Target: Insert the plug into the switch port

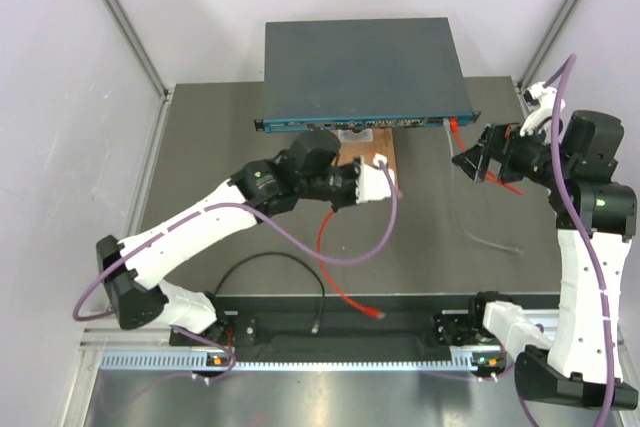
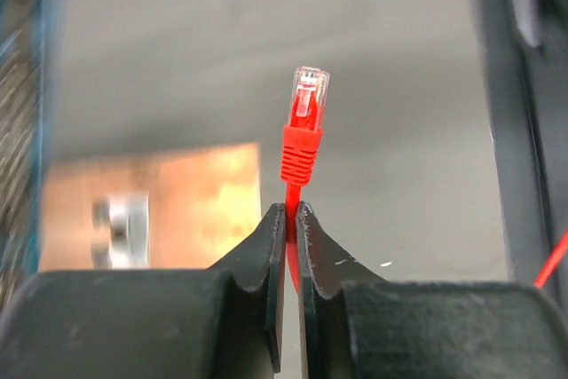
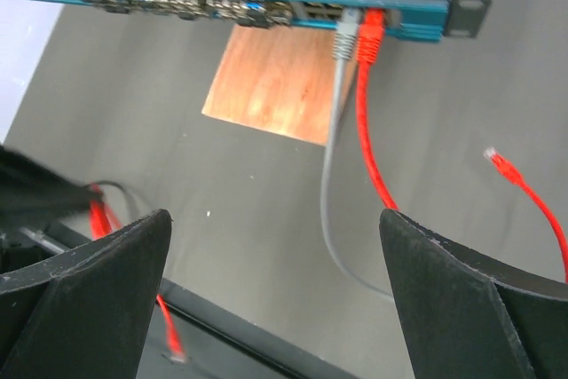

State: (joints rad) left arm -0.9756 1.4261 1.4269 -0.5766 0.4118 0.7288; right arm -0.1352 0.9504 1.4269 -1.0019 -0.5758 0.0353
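Observation:
The switch (image 1: 365,67) is a flat dark blue-grey box at the back of the table, its teal port face (image 3: 222,8) turned toward me. My left gripper (image 1: 390,185) hovers over the wooden board just in front of that face. It is shut (image 2: 290,212) on a red cable just behind its plug (image 2: 310,99), whose clear tip points away from the fingers. My right gripper (image 1: 472,162) is open and empty (image 3: 275,219), off the switch's right front corner. A grey cable (image 3: 344,40) and a red cable (image 3: 370,35) sit plugged in at the right end of the port row.
A brown wooden board (image 1: 368,150) lies in front of the switch. The held red cable runs down to a loose plug (image 1: 375,315) near the front rail. A black cable (image 1: 270,259) loops at front left. Another loose red plug (image 3: 493,158) lies right of the plugged cables.

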